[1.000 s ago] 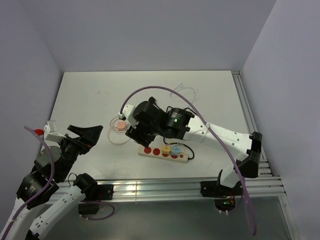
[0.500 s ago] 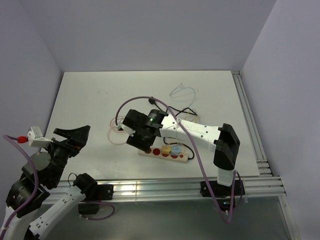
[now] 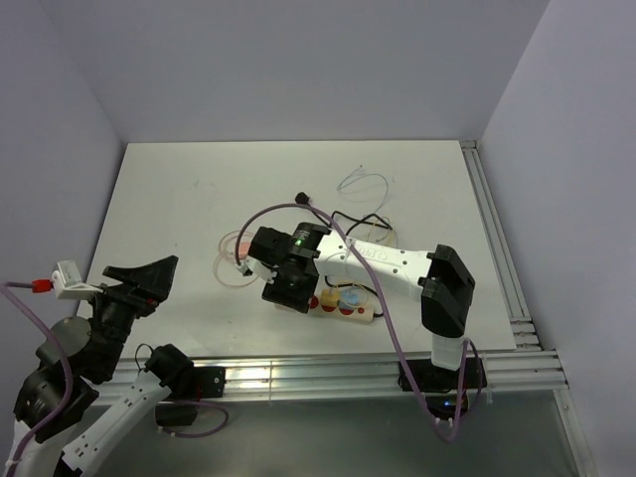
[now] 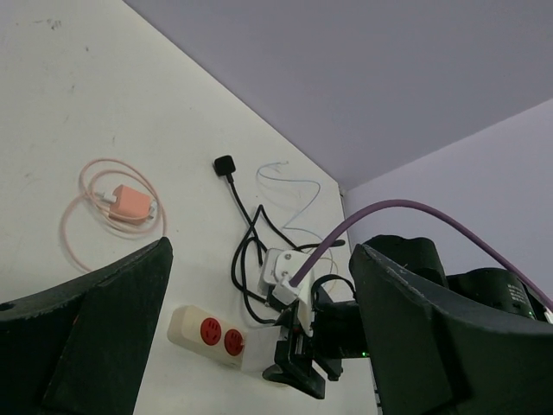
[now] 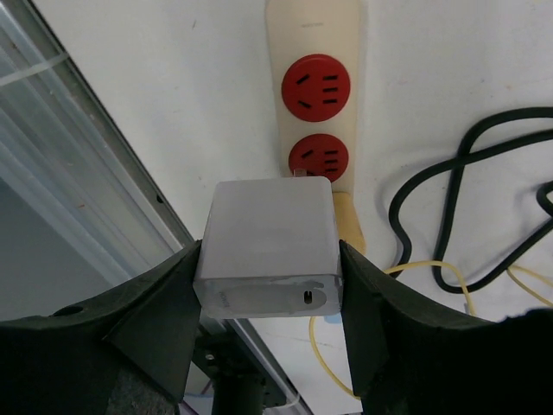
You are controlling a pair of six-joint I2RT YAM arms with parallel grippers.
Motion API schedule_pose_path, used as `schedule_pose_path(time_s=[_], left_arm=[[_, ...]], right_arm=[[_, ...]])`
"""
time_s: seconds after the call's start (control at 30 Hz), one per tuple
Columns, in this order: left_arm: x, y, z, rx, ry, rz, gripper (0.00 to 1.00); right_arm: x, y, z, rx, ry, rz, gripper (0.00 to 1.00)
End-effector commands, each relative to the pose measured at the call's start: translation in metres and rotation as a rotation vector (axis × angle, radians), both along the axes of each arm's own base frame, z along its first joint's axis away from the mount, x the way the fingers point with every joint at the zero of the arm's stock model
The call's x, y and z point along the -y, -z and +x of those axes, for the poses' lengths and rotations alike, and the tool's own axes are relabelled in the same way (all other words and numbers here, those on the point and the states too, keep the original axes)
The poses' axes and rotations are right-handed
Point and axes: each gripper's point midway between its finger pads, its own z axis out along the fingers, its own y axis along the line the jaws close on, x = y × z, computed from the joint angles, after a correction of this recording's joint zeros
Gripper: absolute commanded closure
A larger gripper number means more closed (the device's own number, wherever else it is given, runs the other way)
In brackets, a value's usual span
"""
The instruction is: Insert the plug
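At far left, raised clear of the work: left gripper (image 3: pixel 139 273), jaws wide apart, empty. At centre, clamped in right gripper (image 3: pixel 288 286): white charger plug (image 5: pixel 268 238), poised over power strip (image 5: pixel 315 30), prongs near second red socket (image 5: pixel 314 157), likely for alignment; not yet seated.

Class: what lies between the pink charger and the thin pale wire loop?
The black cable's plug end, between pink charger and wire loop; the left wrist view shows it best.

pink charger (image 4: pixel 131 204), coiled cable | black cord (image 4: pixel 225 164) | thin white wire (image 3: pixel 361 182)
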Motion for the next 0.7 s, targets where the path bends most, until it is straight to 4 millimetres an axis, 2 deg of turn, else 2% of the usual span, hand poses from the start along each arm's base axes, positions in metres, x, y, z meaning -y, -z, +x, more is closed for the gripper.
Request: schedule_pose_path(time_s=[0.0,0.1,0.17,0.33,0.47,0.67], left_arm=[[0.010,-0.008,0.003,0.042,0.041,0.007,0.10],[0.019,-0.005,0.006,0.030,0.072,0.017,0.10],[0.023,-0.002,0.008,0.013,0.083,0.020,0.11],[0.035,0.003,0.011,-0.002,0.125,0.009,0.11],[0.038,0.006,0.010,0.001,0.137,0.002,0.11],[0.030,0.000,0.008,0.019,0.115,0.010,0.11]], right_arm=[[0.007,-0.009,-0.003,-0.062,-0.026,0.037,1.00],[0.014,-0.016,0.009,-0.068,0.006,0.087,1.00],[0.012,-0.019,0.007,-0.116,0.011,0.130,1.00],[0.010,-0.015,0.012,-0.166,0.030,0.141,1.00],[0.005,-0.008,0.008,-0.210,0.030,0.138,1.00],[0.004,0.003,0.009,-0.220,0.037,0.106,1.00]])
